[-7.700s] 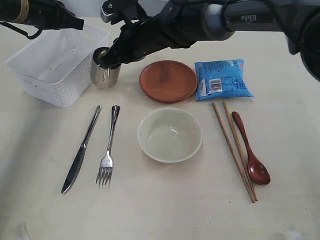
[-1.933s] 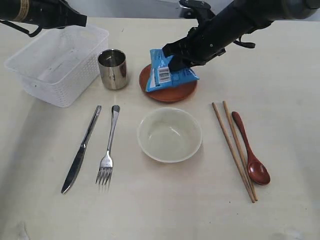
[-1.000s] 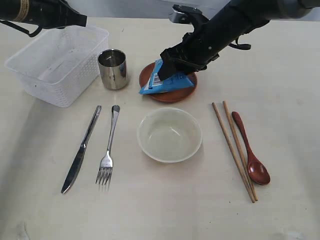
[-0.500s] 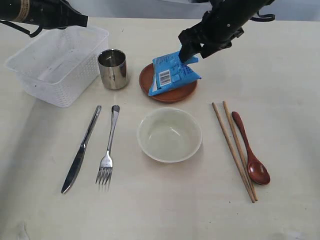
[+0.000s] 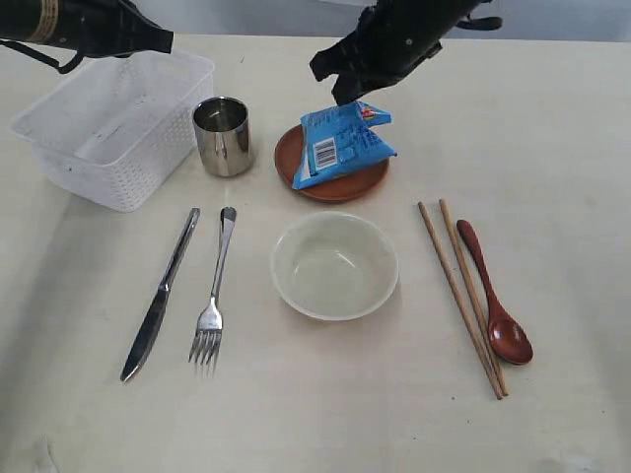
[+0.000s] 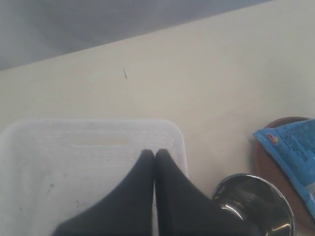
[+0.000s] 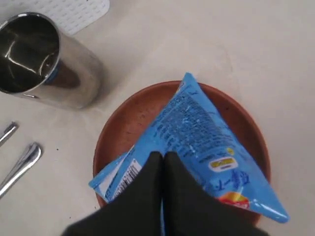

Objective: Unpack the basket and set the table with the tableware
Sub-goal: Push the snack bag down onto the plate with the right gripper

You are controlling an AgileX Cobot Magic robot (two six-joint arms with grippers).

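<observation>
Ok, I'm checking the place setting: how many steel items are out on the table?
3: the knife and fork side by side left of the bowl, the cup between the basket and the saucer. None looks hidden.

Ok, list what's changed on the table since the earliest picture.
The right gripper left the cup, carried the blue snack packet from the table onto the saucer, let go and pulled away, shut. Bowl, knife, fork, chopsticks, spoon, basket and left gripper stayed put.

The cup (image 5: 222, 143) is gleaming like polished steel, the basket (image 5: 128, 182) is looking like matt white plastic, and the packet (image 5: 345, 148) is shining glossy blue.
</observation>
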